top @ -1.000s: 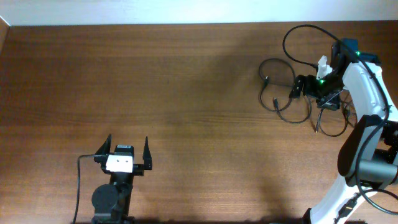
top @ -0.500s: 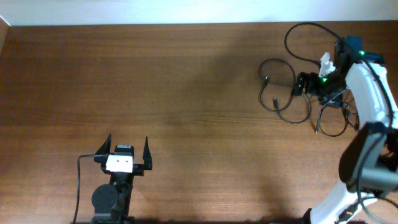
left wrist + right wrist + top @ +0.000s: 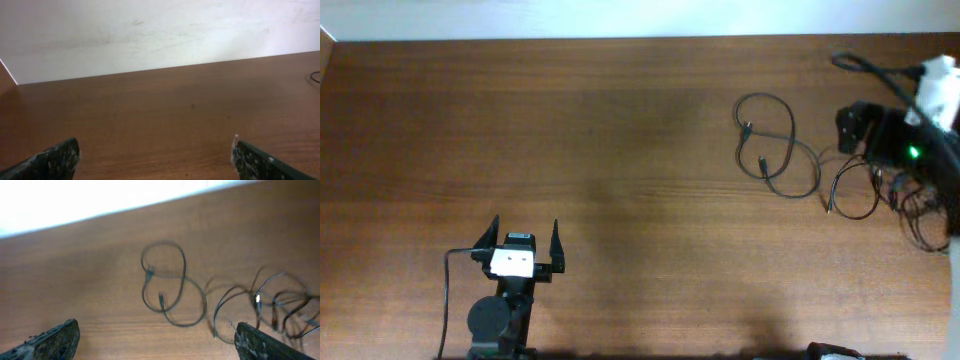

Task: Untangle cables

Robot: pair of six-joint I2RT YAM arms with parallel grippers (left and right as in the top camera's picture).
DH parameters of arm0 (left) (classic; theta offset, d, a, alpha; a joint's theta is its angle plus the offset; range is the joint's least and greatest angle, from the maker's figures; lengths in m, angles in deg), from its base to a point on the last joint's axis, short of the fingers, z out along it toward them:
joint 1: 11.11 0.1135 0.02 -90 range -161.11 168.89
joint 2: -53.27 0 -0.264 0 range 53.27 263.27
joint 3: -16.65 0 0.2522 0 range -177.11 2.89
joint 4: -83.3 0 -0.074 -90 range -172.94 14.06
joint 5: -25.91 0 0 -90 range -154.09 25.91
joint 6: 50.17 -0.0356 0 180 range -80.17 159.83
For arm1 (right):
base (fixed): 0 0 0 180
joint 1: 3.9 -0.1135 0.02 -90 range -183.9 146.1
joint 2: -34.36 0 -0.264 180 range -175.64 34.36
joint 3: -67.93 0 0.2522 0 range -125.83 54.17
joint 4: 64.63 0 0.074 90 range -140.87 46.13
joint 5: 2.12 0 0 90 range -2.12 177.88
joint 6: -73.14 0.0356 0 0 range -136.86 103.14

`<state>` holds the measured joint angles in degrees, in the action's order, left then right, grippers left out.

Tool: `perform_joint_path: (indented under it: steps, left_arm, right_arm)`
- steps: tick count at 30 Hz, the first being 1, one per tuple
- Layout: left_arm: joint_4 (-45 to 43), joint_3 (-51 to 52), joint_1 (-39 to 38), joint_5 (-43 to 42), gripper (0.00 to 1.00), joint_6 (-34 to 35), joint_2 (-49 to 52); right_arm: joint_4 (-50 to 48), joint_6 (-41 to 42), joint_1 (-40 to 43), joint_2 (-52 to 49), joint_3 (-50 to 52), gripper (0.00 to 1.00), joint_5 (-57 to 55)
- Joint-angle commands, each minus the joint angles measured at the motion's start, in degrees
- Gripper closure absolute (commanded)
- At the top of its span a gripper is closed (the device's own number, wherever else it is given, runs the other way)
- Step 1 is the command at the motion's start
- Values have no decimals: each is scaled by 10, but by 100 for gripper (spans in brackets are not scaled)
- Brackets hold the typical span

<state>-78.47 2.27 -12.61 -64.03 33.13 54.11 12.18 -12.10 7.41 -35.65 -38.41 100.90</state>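
The cables (image 3: 790, 146) lay at the bench's (image 3: 620, 150) right end, some in loose loops, the rest seemingly knotted, so most untangling looked undone, with the right gripper (image 3: 157, 342) wide apart above them and the left gripper (image 3: 526, 228) wide apart, empty, well away.

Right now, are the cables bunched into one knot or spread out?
Spread out: the cables lie in loose loops flat on the table, though the loops at the right end overlap.
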Motion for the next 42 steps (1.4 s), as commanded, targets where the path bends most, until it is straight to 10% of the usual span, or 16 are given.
perform_joint_path:
  steps: [1, 22, 42]
  left_arm:
    - [3, 1, 2, 8, 1, -11, -5]
    - [3, 1, 2, 8, 1, -11, -5]
    - [3, 1, 2, 8, 1, -11, -5]
  right_arm:
    - [0, 2, -1, 84, -6, 1, 1]
    - [13, 2, 0, 321, 20, 1, 1]
    - [90, 2, -1, 624, 369, 1, -44]
